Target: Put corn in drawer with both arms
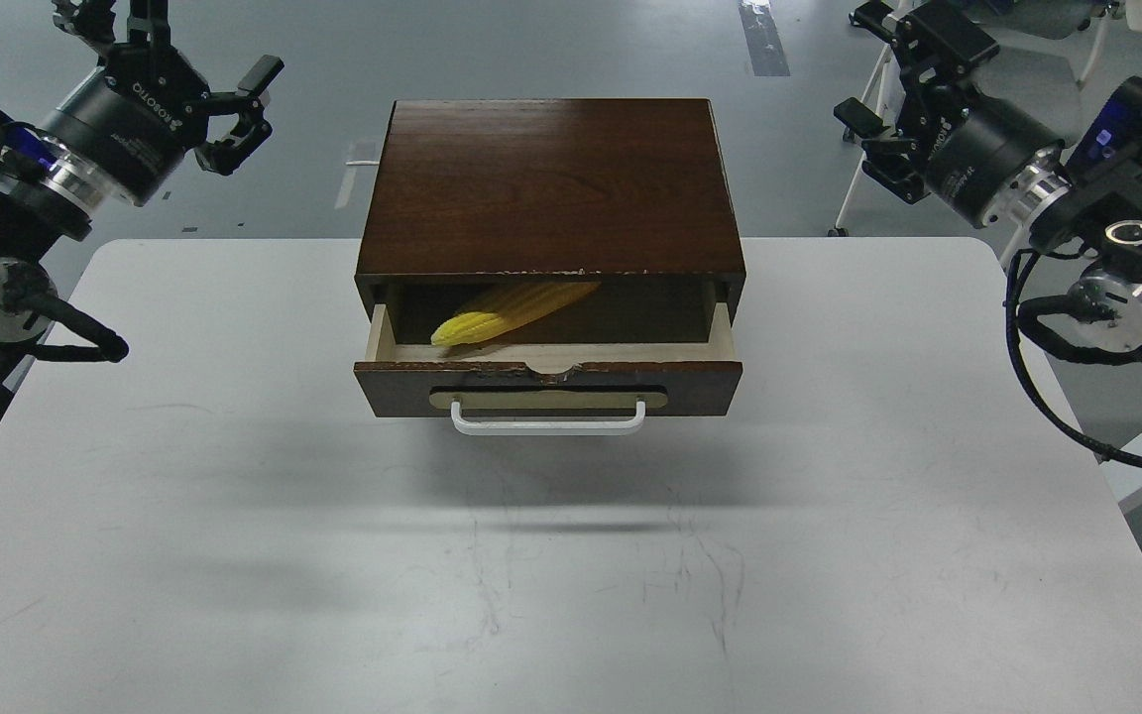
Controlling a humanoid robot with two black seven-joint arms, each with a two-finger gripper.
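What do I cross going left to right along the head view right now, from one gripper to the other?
left gripper → corn, lying in the open drawer → white bar handle → right gripper

the cabinet [549, 183] stands at the table's [234, 555] twelve o'clock edge, its drawer [548, 365] pulled toward six. the corn [507, 311] lies inside, left of centre, tip toward eight o'clock.
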